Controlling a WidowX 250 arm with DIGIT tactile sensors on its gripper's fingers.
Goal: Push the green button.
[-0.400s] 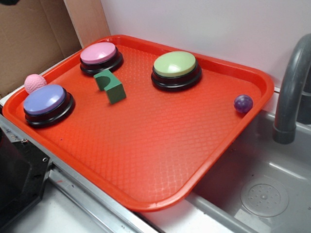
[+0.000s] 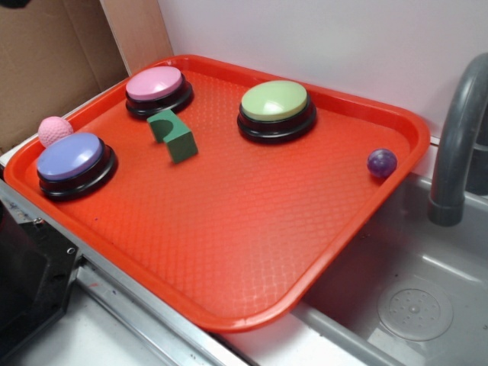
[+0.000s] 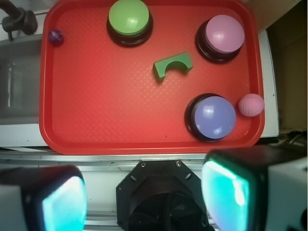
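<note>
The end effector (image 3: pixel 144 197) hangs high above the near edge of the tray (image 2: pixel 229 320), its fingers (image 3: pixel 226 192) spread apart and empty. Nothing has shifted since a moment ago. The green button (image 2: pixel 274 101) sits unpressed at the tray's far side, so the approach has yet to begin.

On the tray (image 2: pixel 229 305), in the exterior view: the green button (image 2: pixel 274 101) at 12 o'clock, arch-cut block (image 2: pixel 172 135) near 10, another button (image 2: pixel 158 84) behind it at 11, a third button (image 2: pixel 70 157) at 9 with a dimpled ball (image 2: pixel 55 130) touching behind, small ball (image 2: pixel 381 162) at 2. Beside the tray at 4, a sink (image 2: pixel 415 309).
</note>
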